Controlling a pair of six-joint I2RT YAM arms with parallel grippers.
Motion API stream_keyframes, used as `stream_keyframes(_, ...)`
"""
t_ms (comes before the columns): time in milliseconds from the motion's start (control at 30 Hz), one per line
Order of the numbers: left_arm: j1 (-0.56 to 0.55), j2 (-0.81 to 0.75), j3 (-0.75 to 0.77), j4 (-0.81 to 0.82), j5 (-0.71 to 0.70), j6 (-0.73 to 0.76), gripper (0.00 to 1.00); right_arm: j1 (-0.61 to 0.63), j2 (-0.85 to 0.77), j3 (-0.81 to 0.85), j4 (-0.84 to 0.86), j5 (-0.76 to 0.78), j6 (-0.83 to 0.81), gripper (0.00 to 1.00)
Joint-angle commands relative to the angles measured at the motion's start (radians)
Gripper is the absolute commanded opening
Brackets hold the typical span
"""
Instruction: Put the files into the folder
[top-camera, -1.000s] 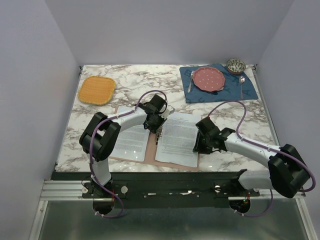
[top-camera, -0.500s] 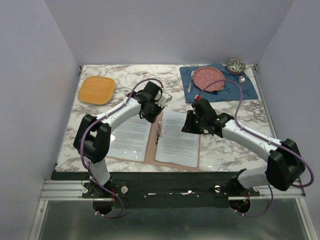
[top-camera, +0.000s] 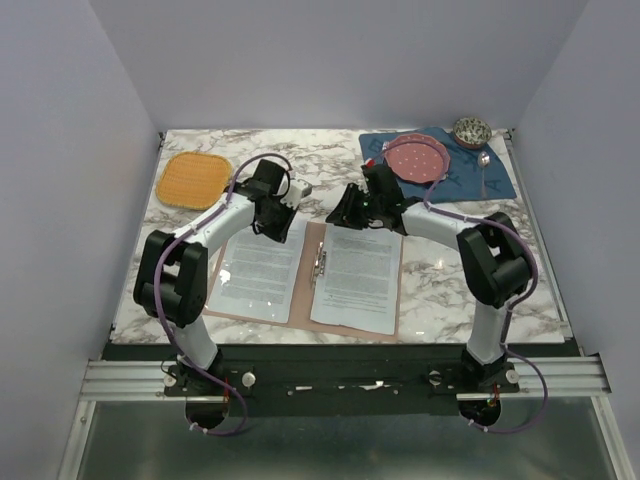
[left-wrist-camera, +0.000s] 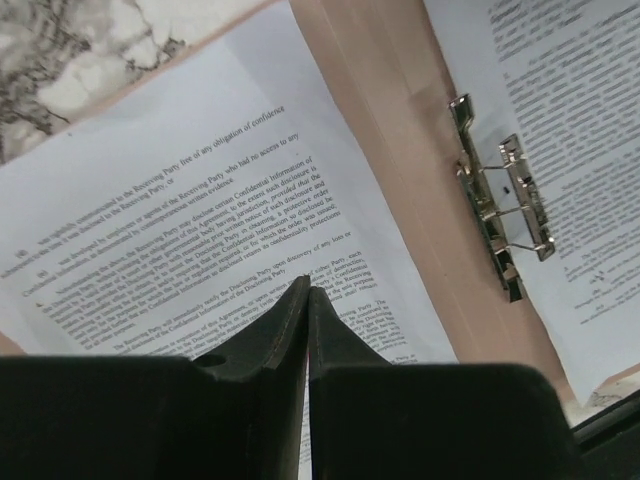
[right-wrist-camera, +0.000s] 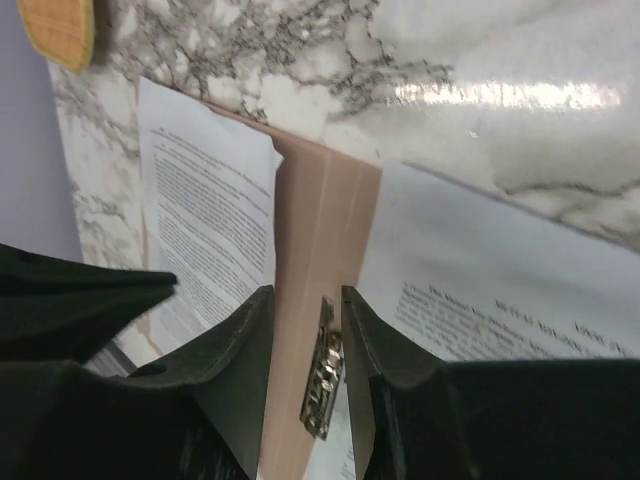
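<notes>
folder (top-camera: 306, 285): open flat on the surface (top-camera: 435, 290), near-centre; a bare pinkish strip shows along the spine
clip (left-wrist-camera: 503, 205): metal, at the spine, on the inner edge of the right half
left sheet (top-camera: 258, 278): flat on the folder's left half, text side up
right sheet (top-camera: 358, 278): flat on the right half, inner edge at the clip
left gripper (left-wrist-camera: 308, 292): fingers pressed together, nothing between them; over the far part of left sheet, contact unclear
right gripper (right-wrist-camera: 306, 295): fingers slightly spread, holding nothing; over the far end of the spine, clip visible through the gap
mat (top-camera: 194, 178): orange, far left, clear of the folder
placemat (top-camera: 445, 182): blue, far right; carries plate (top-camera: 417, 157), fork (top-camera: 381, 165), spoon (top-camera: 484, 165); bowl (top-camera: 471, 130) at its far corner
</notes>
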Motion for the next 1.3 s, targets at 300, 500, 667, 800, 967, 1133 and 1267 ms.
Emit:
stream_keyframes(300, 0.006, 0.117, -0.076, 0.068, -0.170, 0.001, 0.15, -0.004, 0.224, 0.098, 0.176, -0.185, 0.114, 0.41)
stream_keyframes(500, 0.006, 0.131, -0.099, 0.074, -0.182, 0.005, 0.15, -0.005, 0.263, 0.084, 0.196, -0.212, 0.117, 0.40)
stream_keyframes(667, 0.006, 0.145, -0.107, 0.075, -0.196, 0.007, 0.15, -0.004, 0.272, 0.064, 0.213, -0.231, 0.114, 0.40)
stream_keyframes(800, 0.006, 0.150, -0.112, 0.075, -0.202, 0.007, 0.14, -0.004, 0.284, 0.053, 0.216, -0.246, 0.104, 0.41)
stream_keyframes(967, 0.006, 0.150, -0.115, 0.075, -0.204, 0.005, 0.15, -0.001, 0.286, 0.043, 0.227, -0.267, 0.094, 0.41)
stream_keyframes(1133, 0.006, 0.148, -0.121, 0.078, -0.210, 0.007, 0.15, 0.005, 0.274, 0.020, 0.254, -0.278, 0.100, 0.41)
stream_keyframes(1267, 0.006, 0.146, -0.124, 0.083, -0.218, 0.008, 0.14, 0.013, 0.267, 0.007, 0.265, -0.284, 0.104, 0.41)
